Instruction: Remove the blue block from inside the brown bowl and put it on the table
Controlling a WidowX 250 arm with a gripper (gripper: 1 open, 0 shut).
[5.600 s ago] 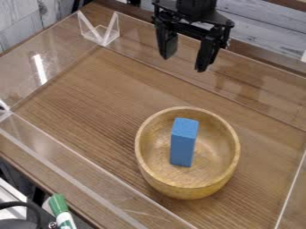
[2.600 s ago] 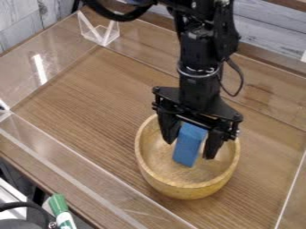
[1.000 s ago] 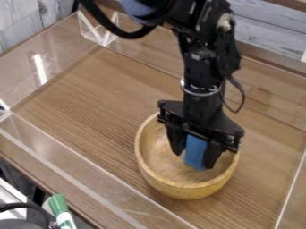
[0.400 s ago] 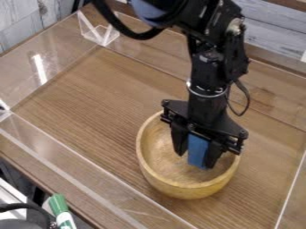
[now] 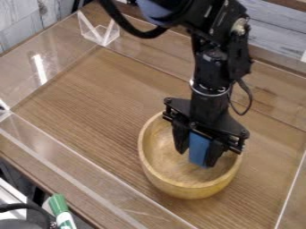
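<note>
Blue block (image 5: 201,148) stands upright, long axis vertical, inside the brown bowl (image 5: 164,175) on the table (image 5: 96,98); the gripper (image 5: 203,156) points straight down, its 2 jaws clamped on the block's sides.

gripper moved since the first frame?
Yes. The gripper started high at the back of the table, open. It has come down toward the camera into the bowl and is shut on the block.
</note>
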